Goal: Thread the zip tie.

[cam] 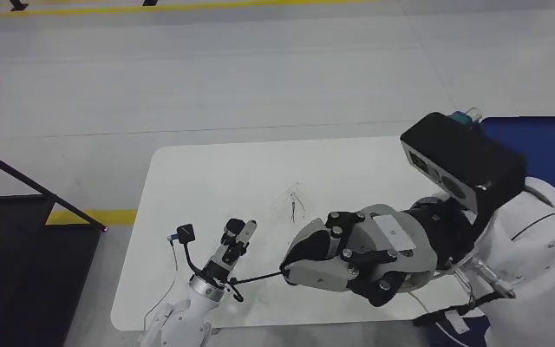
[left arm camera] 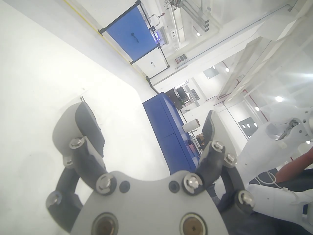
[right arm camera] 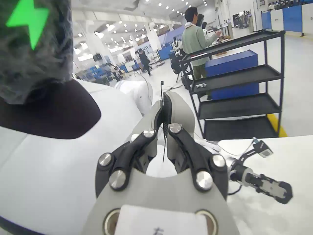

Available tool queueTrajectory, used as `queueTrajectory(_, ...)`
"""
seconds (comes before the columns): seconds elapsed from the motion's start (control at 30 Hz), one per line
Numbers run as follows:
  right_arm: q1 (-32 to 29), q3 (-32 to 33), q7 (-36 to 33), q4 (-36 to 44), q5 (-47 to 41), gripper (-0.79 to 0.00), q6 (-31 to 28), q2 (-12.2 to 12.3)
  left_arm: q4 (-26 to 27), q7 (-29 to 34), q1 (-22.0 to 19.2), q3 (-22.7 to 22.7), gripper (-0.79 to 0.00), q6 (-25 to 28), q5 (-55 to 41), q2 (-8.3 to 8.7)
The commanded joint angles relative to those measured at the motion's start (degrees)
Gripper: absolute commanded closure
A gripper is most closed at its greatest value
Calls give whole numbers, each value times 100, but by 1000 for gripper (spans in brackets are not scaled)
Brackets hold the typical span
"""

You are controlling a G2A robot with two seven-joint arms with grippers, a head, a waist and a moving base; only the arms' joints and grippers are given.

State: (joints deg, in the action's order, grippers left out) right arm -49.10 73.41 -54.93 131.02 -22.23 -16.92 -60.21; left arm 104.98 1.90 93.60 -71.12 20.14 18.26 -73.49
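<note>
Looking down at the white table [cam: 217,173], we find the threading barely begun. Our right gripper [cam: 290,263] has the black zip tie [cam: 258,278] pinched, its fingers closed flat against it with no gap we can make out. Our left gripper [cam: 241,229] has its fingers spread wide and holds nothing. We see no loop formed in the tie and neither end fed through the other. So we judge that the pick-up is done and all of the threading is left: the left gripper has yet to take an end, and the tail has yet to pass through the head.

From the right wrist, the tie runs straight between the closed fingers [right arm camera: 168,108] — one piece stands out past the tips and a thin piece trails back toward the palm. From above, the tie sticks out from the right fingertips and points at the left arm [cam: 206,291]. Its far end lies near that arm's wrist, not between the left fingers, which stand apart from it. Which end is the head we cannot tell. A few loose ties [cam: 295,205] lie farther back on the table, well apart from both grippers.
</note>
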Motion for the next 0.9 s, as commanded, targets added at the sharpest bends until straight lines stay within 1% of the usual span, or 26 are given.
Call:
queueTrajectory(0.0, -65, -46, 25, 57, 84, 0, -92, -1, 0, 0, 0, 0, -785, 0, 0, 0)
queueTrajectory(0.07, -111, -21, -8, 92, 114, 0, -82, 7, 0, 0, 0, 0, -785, 0, 0, 0)
queueTrajectory(0.1, -174, -56, -92, 63, -13, 0, 164, 16, 0, 0, 0, 0, -785, 0, 0, 0)
queueTrajectory(0.17, -199, -72, -122, 14, -767, 0, 697, 16, 0, 0, 0, 0, -785, 0, 0, 0)
queueTrajectory(0.2, -202, -94, -192, -66, -1272, 0, 1198, 20, 0, 0, 0, 0, -785, 0, 0, 0)
queueTrajectory(0.23, -99, -32, -315, -79, -1534, 0, 1562, 31, 0, 0, 0, 0, -785, 0, 0, 0)
queueTrajectory(0.37, 124, 2, -671, -289, -2595, 0, 3378, 72, 0, 0, 0, 0, -785, 0, 0, 0)
queueTrajectory(0.47, 207, -139, -601, -341, -3487, 0, 4383, 62, 0, 0, 0, 0, -785, 0, 0, 0)
queueTrajectory(0.57, 221, -347, -148, -373, -4416, 0, 4908, 12, 0, 0, 0, 0, -785, 0, 0, 0)
queueTrajectory(0.63, 238, -470, 184, -411, -4935, 0, 5066, -27, 0, 0, 0, 0, -785, 0, 0, 0)
queueTrajectory(0.73, 267, -606, 730, -440, -5561, 0, 5171, -80, 0, 0, 0, 0, -785, 0, 0, 0)
queueTrajectory(0.87, 375, -728, 1140, -436, -5986, 0, 5112, -138, 0, 0, 0, 0, -785, 0, 0, 0)
